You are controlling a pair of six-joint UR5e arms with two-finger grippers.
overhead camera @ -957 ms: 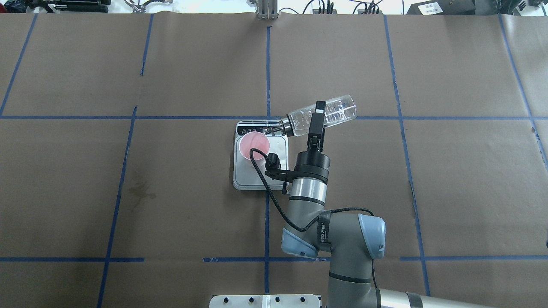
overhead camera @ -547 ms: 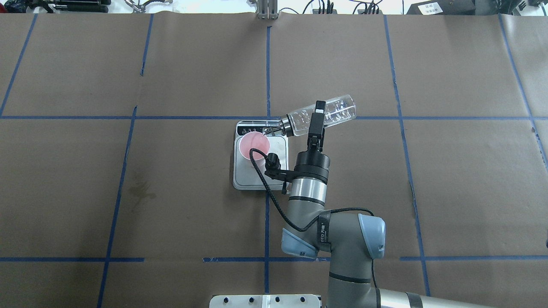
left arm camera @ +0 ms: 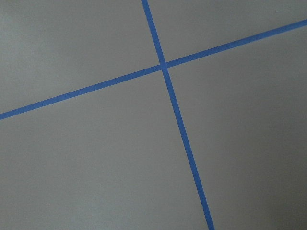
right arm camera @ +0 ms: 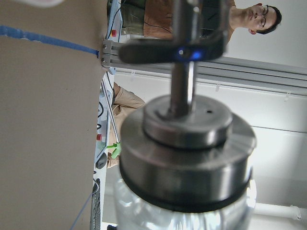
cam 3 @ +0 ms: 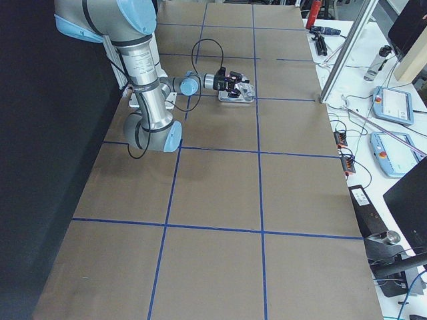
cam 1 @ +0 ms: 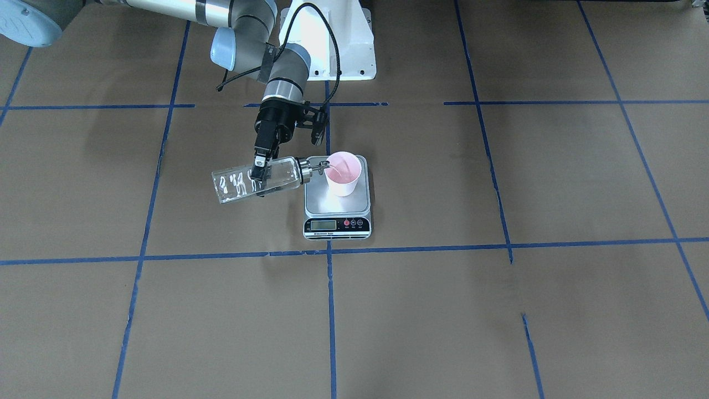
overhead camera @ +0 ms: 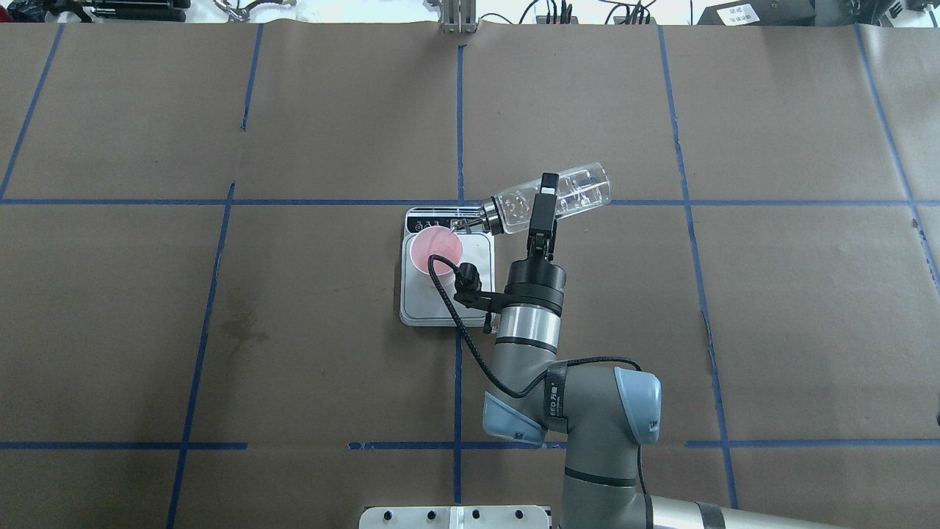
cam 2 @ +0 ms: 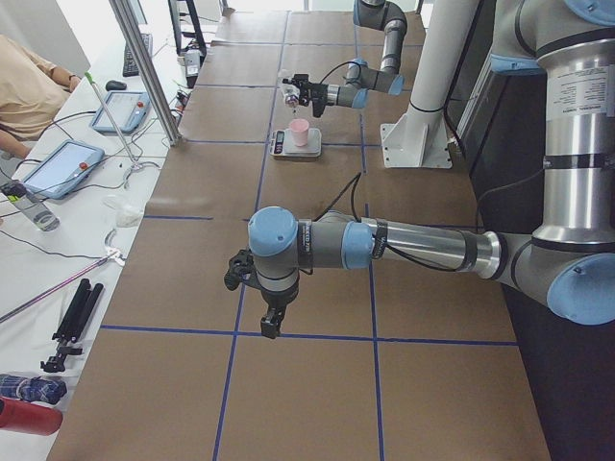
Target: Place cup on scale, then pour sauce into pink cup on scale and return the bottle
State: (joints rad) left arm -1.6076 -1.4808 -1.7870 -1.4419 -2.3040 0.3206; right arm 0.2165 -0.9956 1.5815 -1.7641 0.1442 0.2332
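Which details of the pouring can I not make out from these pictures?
Scale display reading: too small, front-facing view.
Fill level in cup: overhead view too small, black cable crosses its rim.
Left end effector: only exterior left view, open or shut unclear.
Bottle spout tip: right wrist view, blurred, cut by top edge.

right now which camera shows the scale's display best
Exterior front-facing: the scale turns its display and buttons toward that camera, unobstructed. Overhead sees the strip foreshortened at the far edge, partly behind the bottle spout. Side views show the scale tiny; wrist views miss it.
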